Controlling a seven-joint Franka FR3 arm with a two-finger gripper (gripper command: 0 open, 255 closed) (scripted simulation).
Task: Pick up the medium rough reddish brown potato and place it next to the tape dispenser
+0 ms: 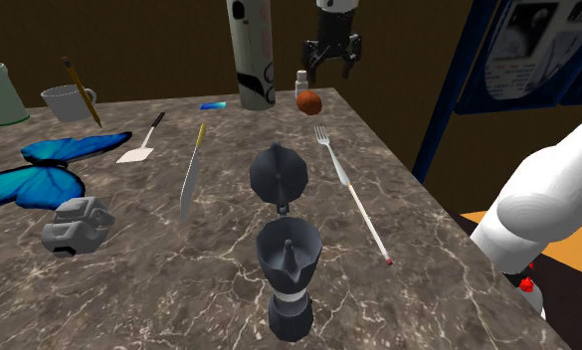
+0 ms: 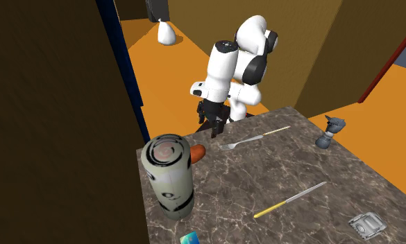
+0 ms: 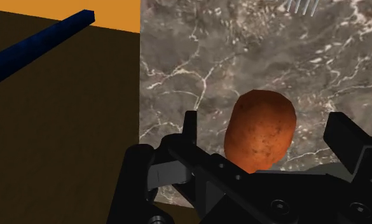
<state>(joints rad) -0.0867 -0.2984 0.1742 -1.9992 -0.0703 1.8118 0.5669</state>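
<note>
- A green cup (image 1: 0,94) stands at the far edge of the marbled table (image 1: 428,268), at the shoulder view's left. Just beside it, a grey mug (image 1: 68,101) holds a pencil (image 1: 83,91).
- A blue butterfly (image 1: 40,169) lies flat by the left edge in that view. The grey tape dispenser (image 1: 77,224) sits just on its near side, well apart from the potato.
- A white spatula (image 1: 142,139) and a yellow-handled knife (image 1: 191,174) lie on the middle of the table, both running roughly from the near edge toward the far edge.
- A tall pale cylinder (image 1: 254,55) stands upright at the far edge, with a small blue item (image 1: 214,105) near its foot.
- A dark coffee pot (image 1: 279,177) sits mid-table, toward the near edge.
- The reddish brown potato (image 1: 309,101) rests on the table near its far right corner in the shoulder view. It is close to the cylinder, and a small bottle (image 1: 301,80) is just behind it.
- The black gripper (image 1: 331,72) hangs above the potato, released. In the wrist view its fingers (image 3: 189,130) stand apart on either side of the potato, and bare table shows between each finger and the potato, so neither touches it.
- A fork (image 1: 353,189) lies along the right edge, tines toward the potato.
</note>
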